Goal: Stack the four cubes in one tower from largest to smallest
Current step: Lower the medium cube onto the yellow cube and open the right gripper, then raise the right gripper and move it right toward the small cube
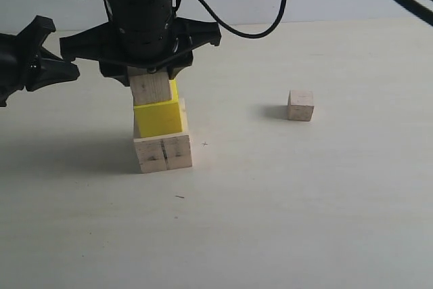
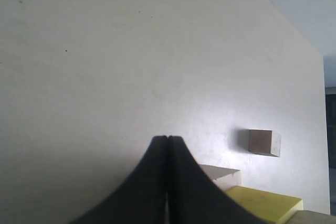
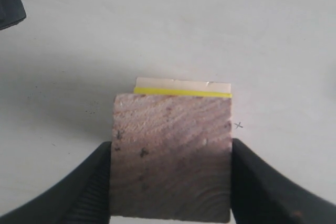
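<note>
Right end effector [image 1: 151,78] is clamped on the medium wood cube [image 1: 149,89]. Its black fingers [image 3: 265,182] are pressed against two opposite side faces, and the cube is held level.

The medium cube is placed directly over the yellow cube [image 1: 159,117]. In the exterior view the faces appear to meet, but whether it is fully seated cannot be told. It is offset slightly toward the left edge of the yellow cube, not centred.

The yellow cube is seated on the large wood cube [image 1: 164,152], which is resting on the table [image 1: 304,208]. From the right wrist view, only a thin yellow strip and a pale strip of the large cube are seen past the held cube's edge.

The small wood cube [image 1: 300,105] is left alone on the table, well apart to the right of the stack and touched by nothing.

Left end effector [image 1: 37,59] is fully clenched with its jaws pressed together and nothing held. It is parked at the left edge of the exterior view, near the stack but clear of it.
</note>
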`<state>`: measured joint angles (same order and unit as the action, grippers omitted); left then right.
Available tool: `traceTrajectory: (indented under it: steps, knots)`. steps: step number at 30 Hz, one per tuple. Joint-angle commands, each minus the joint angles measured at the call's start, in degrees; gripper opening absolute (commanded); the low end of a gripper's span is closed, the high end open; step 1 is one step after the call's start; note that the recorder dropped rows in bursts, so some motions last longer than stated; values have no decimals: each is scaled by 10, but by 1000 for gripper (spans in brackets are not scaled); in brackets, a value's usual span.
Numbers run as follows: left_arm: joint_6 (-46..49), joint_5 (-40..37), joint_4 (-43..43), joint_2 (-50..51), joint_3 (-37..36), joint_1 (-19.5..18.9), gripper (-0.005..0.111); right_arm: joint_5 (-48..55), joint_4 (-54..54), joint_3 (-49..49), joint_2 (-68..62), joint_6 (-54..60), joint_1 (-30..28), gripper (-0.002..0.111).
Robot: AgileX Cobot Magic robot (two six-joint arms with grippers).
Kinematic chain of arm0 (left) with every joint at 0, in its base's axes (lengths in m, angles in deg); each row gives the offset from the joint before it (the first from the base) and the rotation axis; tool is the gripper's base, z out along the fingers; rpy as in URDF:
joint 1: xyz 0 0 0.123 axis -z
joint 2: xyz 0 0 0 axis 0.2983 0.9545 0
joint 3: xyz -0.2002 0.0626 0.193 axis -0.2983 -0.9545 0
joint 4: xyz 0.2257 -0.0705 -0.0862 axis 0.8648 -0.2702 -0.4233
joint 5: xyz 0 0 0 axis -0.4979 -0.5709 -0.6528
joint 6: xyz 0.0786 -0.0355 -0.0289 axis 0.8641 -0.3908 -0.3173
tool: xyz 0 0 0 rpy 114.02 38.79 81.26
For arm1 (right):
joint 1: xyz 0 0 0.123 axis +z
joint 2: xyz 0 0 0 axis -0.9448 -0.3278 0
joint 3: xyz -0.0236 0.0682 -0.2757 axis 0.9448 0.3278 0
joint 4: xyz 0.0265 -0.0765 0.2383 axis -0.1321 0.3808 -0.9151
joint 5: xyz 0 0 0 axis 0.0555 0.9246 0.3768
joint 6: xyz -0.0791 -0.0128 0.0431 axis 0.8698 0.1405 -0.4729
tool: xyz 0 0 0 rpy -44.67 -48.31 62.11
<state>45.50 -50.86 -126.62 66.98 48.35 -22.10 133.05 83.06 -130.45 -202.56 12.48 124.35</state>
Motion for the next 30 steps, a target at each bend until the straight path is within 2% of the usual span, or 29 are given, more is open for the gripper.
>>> traceTrajectory:
  steps: [1,4,16,20,30]
  knots:
    - [3,-1,-6,-5,-2,1,0,6,-4,12,-14,9,-3,6]
    - [4,-1,-6,-5,-2,1,0,6,-4,12,-14,9,-3,15]
    - [4,-1,-6,-5,-2,1,0,-20,0,12,12,14,-2,75]
    - [4,-1,-6,-5,-2,1,0,-19,6,12,29,14,-2,83]
    - [14,0,-8,-5,-2,1,0,47,84,12,101,44,-3,84]
